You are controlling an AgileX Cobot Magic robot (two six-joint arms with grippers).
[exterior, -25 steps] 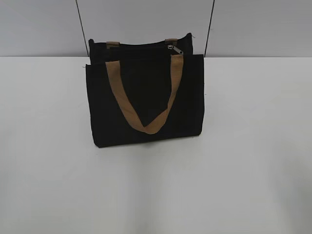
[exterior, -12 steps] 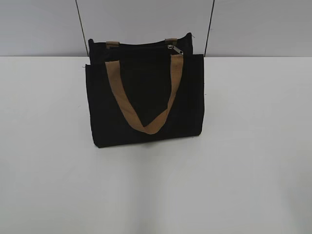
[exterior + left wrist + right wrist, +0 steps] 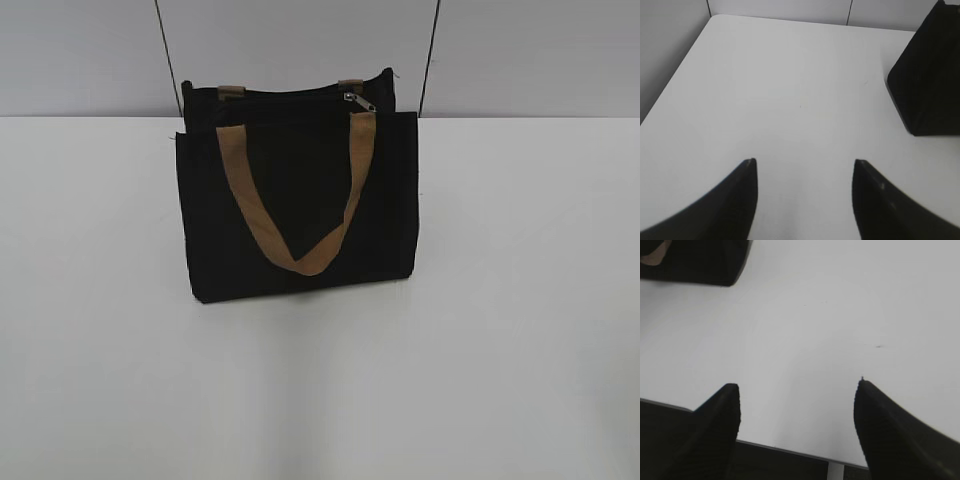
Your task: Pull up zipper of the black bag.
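A lab test bench: bare white table [image 3: 520, 300], grey panelled wall [image 3: 300, 40].

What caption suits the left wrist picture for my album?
Open left gripper hovers above a white table, the black bag off to its right.

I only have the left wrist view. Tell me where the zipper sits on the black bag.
Observer: The zipper sits at the top of the black bag, near its right end in the exterior view.
Operator: Report the right tool.
Observer: The right tool is open over bare table, holding nothing.
Operator: Describe the bag's face.
Observer: A tan strap hangs in a V across the front.
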